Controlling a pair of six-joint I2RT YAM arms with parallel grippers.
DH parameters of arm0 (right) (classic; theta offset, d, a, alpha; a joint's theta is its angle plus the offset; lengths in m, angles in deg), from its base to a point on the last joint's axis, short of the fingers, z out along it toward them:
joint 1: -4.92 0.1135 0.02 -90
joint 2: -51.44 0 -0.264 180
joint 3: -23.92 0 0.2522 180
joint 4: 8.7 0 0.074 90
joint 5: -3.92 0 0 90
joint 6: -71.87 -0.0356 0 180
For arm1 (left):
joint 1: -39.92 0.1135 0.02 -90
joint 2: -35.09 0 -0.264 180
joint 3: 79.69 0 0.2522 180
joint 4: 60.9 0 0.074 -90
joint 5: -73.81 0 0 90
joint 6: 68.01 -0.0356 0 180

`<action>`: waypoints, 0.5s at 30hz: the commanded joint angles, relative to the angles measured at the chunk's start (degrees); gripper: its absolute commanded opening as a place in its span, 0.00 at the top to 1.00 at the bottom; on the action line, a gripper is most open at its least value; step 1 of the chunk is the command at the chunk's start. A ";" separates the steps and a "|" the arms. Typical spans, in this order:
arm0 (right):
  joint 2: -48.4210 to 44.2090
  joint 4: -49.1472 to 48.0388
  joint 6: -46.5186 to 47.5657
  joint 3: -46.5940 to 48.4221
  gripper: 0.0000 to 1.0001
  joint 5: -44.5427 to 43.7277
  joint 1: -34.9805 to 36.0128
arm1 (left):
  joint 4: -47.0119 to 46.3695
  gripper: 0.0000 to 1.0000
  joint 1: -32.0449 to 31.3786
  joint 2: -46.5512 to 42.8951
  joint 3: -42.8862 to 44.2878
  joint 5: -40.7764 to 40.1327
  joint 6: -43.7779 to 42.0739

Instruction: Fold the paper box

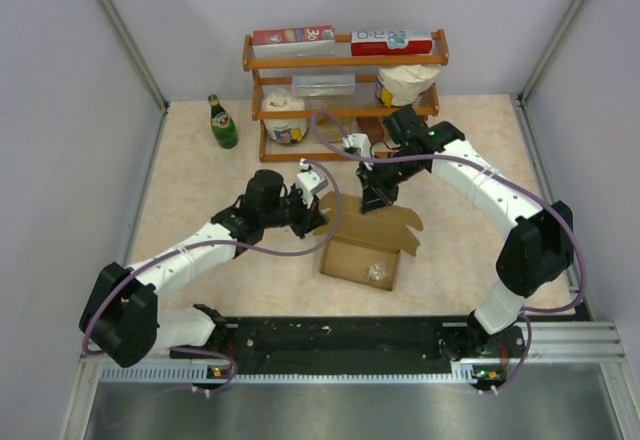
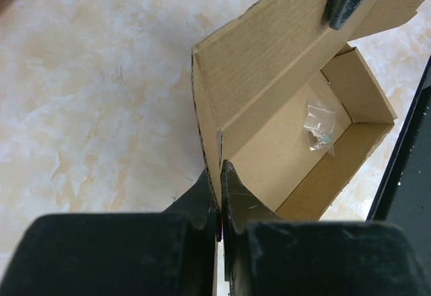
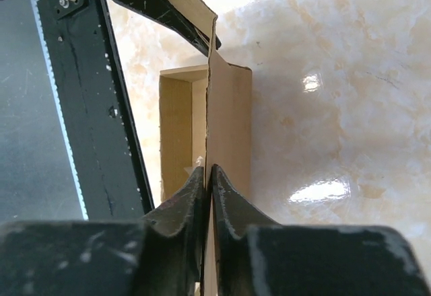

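Observation:
The kraft-brown paper box (image 1: 362,258) sits open in the middle of the table, its lid flap (image 1: 385,222) raised at the back. A small clear plastic bag (image 2: 319,126) lies inside it. My left gripper (image 1: 318,200) is shut on the left end of the raised flap; in the left wrist view its jaws (image 2: 220,175) pinch the cardboard edge. My right gripper (image 1: 378,198) is shut on the flap's far edge; in the right wrist view the fingers (image 3: 209,178) clamp the thin cardboard sheet (image 3: 227,121) edge-on.
A wooden shelf (image 1: 345,90) stands at the back with printed cartons, a clear container and white bowls. A green bottle (image 1: 222,123) stands to its left. Grey walls close the sides. The black base rail (image 1: 340,338) runs along the near edge.

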 commanded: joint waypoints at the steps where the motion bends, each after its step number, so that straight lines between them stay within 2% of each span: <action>1: -0.75 -1.65 -1.28 2.54 0.88 3.53 -0.58 | -1.41 1.00 0.14 0.13 0.10 0.79 0.10; 2: -1.37 -3.39 -3.29 1.93 0.82 2.75 -0.58 | -1.50 1.00 0.05 0.13 0.02 0.79 0.37; 3: -2.33 -5.85 -5.57 0.79 0.59 0.82 -0.75 | -1.50 1.00 0.14 0.04 -0.07 0.45 0.46; 4: -3.73 -7.96 -8.46 -0.52 0.47 -1.11 -0.84 | -1.50 1.00 0.14 -0.05 -0.07 0.09 0.54; 8: -12.60 -20.79 -22.96 -8.16 0.39 -15.84 -1.80 | -1.59 1.00 0.14 -0.49 -0.25 -2.45 1.42; 11: -20.24 -24.58 -32.71 -14.31 0.30 -29.73 -1.98 | -1.94 1.00 0.14 -0.66 -0.34 -3.69 2.12; 15: -30.09 -27.22 -40.55 -23.89 0.28 -36.44 -1.98 | -1.68 1.00 0.14 -0.49 0.02 -5.44 2.74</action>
